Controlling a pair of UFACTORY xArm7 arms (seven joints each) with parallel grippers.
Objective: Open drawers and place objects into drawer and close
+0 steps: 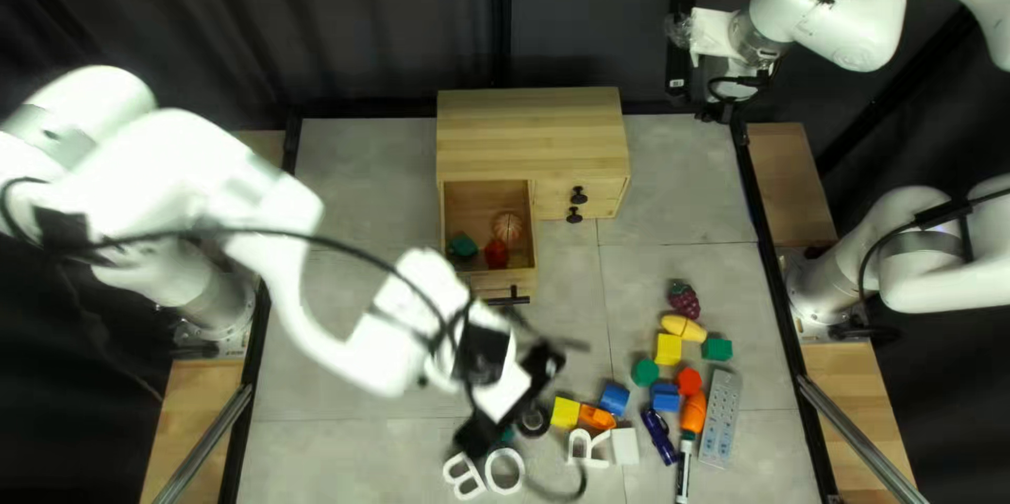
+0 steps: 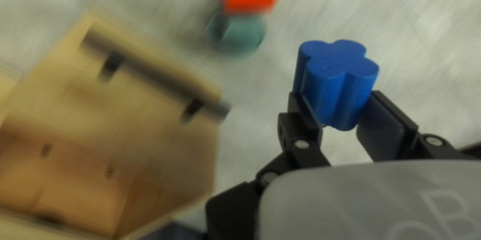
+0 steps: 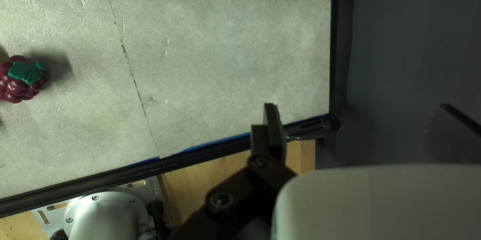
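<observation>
Drawer (image 1: pixel 486 281) open, three toys (image 1: pixel 496 254) in; your left tool (image 2: pixel 337 95) grips blue flower block (image 2: pixel 335 67) (right tool (image 3: pixel 356 107) open); placing, closing remain.

A gripper could pass over the tabletop (image 1: pixel 684 188) right of the cabinet (image 1: pixel 531 130), as far nearward as the toy grapes (image 1: pixel 685 301). The left arm (image 1: pixel 384 344) bars the near-left approach to the open drawer (image 1: pixel 507 281), which juts nearward. Knobs (image 1: pixel 579 196) protrude right of it; toy blocks (image 1: pixel 668 348) crowd the near right.
</observation>
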